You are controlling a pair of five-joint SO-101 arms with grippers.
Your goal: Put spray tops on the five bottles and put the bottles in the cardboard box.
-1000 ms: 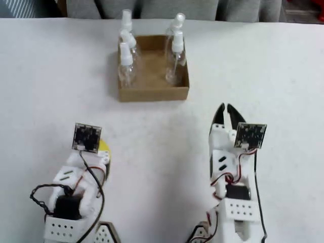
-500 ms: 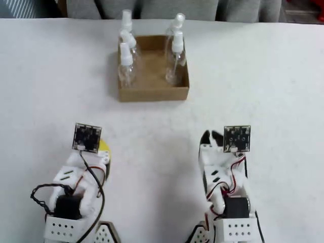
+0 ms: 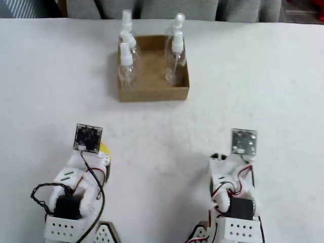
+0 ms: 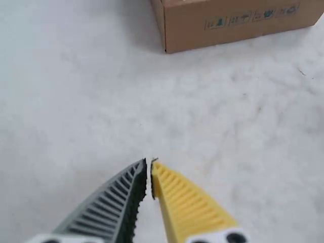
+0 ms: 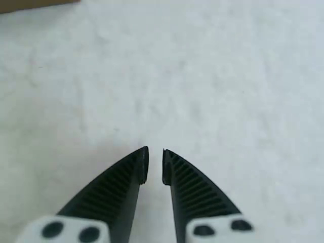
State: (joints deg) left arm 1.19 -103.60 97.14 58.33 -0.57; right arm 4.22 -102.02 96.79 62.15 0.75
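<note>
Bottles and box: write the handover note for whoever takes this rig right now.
Left gripper: shut, empty, over the table, short of the cardboard box.
Right gripper: fingers a narrow gap apart, empty, over the table.
Bottles: five stand in the box, three along its left side and two along its right, each with a spray top.
Done: capping and boxing, by the look of it.
Left: nothing obvious. Check that the tops are seated, which the pictures cannot show.
</note>
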